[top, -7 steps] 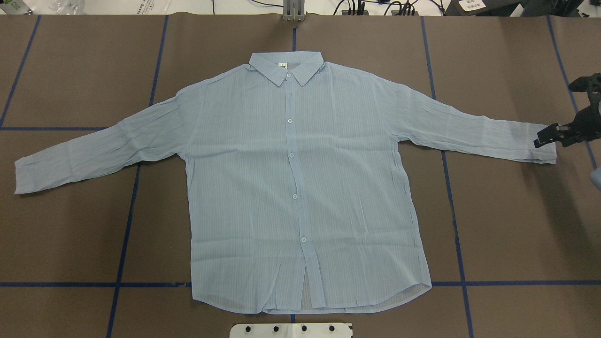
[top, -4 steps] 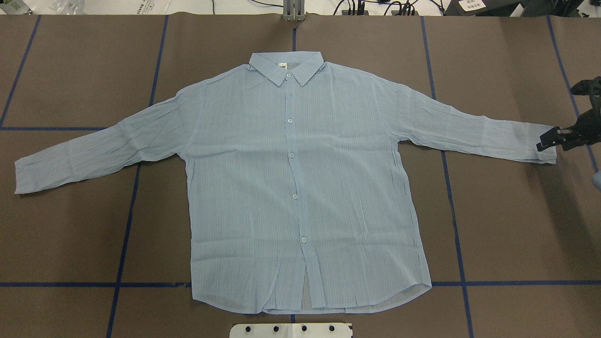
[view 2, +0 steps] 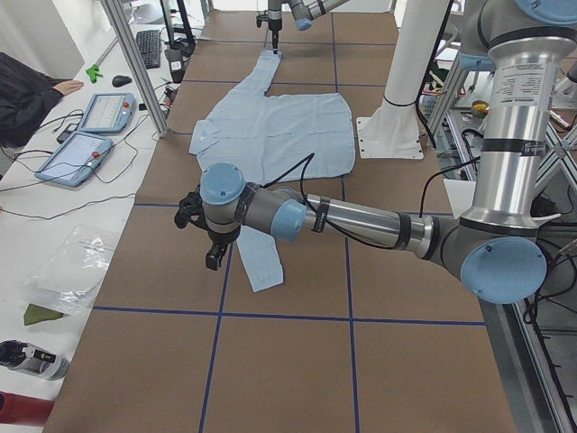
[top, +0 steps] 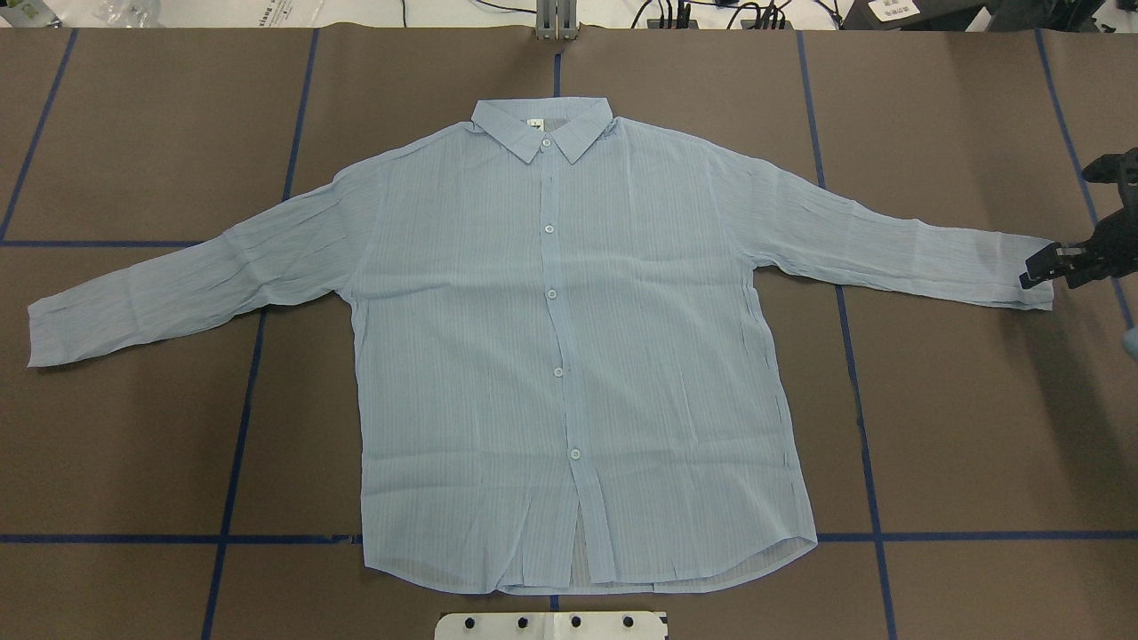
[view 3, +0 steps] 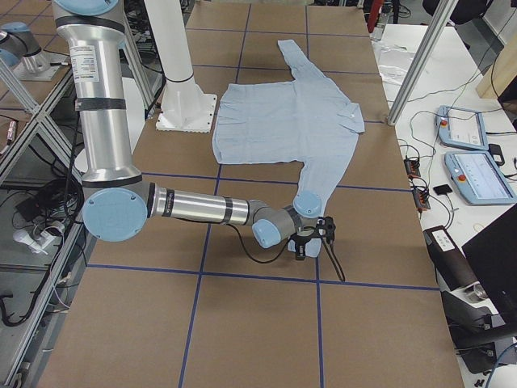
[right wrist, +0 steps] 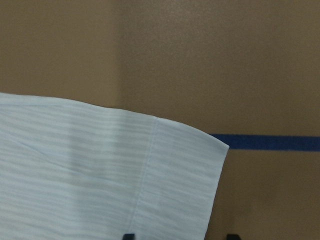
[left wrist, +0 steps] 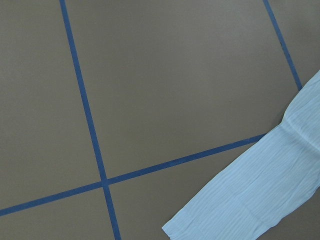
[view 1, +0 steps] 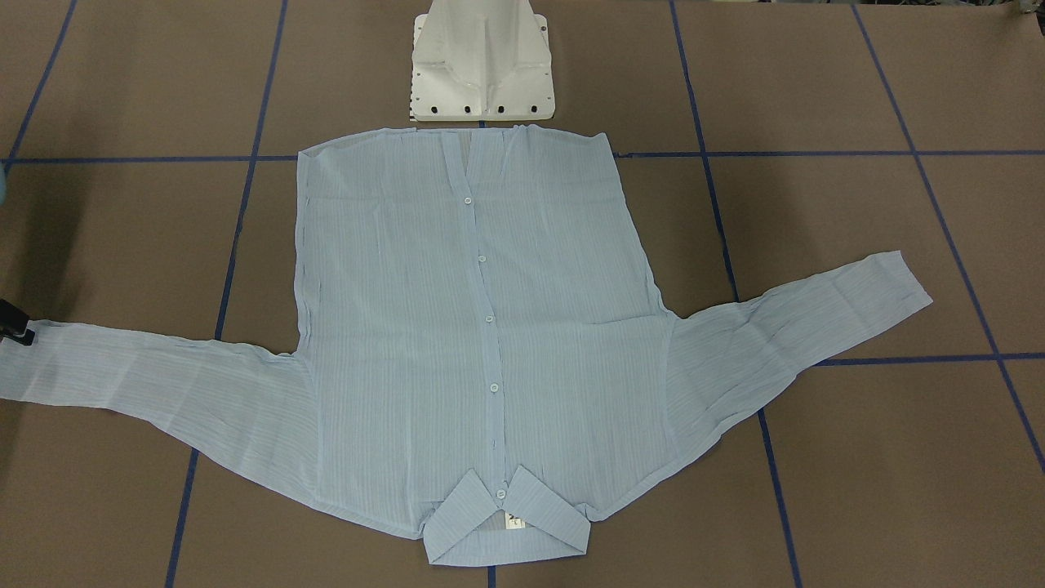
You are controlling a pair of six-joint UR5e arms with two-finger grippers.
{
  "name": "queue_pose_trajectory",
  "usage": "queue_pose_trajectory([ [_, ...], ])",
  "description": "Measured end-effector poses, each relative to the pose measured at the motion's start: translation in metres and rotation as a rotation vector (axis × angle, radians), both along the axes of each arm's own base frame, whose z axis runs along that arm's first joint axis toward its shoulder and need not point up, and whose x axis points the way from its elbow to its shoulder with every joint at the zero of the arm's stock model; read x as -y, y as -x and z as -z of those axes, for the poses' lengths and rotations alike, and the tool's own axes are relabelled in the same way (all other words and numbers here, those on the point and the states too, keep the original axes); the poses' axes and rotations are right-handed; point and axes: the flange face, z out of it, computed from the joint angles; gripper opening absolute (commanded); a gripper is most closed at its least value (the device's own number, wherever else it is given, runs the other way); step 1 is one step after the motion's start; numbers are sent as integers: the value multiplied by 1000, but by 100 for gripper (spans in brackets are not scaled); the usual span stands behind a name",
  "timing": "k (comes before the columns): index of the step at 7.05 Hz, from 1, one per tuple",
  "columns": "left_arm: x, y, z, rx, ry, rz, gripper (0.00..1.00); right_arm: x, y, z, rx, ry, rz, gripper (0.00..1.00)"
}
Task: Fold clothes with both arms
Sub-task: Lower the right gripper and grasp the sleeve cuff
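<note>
Overhead exterior: shirt (top: pixel 569 356) lies flat, nothing folded yet; right gripper (top: pixel 1038 267), jaws apart, at a cuff (right wrist: pixel 182 170); left gripper (view 2: pixel 213 260), can't tell.

We are seeing two arms of brushed grey metal tubing, both wearing light-blue joint caps, black bands and black jaws. The left arm (view 2: pixel 361 221) is trailing a looping black cable; the right arm (view 3: pixel 202 208) is carrying one too. Their white pedestal (view 1: pixel 482 61) is showing a row of dark bolt holes.
</note>
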Motion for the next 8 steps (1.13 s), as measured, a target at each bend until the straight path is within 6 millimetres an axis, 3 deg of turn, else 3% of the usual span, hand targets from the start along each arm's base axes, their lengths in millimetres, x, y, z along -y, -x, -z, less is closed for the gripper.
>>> queue_pose_trajectory([
  [4,1,0,-1,0,1,0,100,-1,0,-5,0,11,3,50],
  [6,1,-1,-2,0,3,-1,100,-1,0,-5,0,12,4,23],
  [8,1,-1,-2,1,4,-1,100,-1,0,-4,3,11,6,13],
])
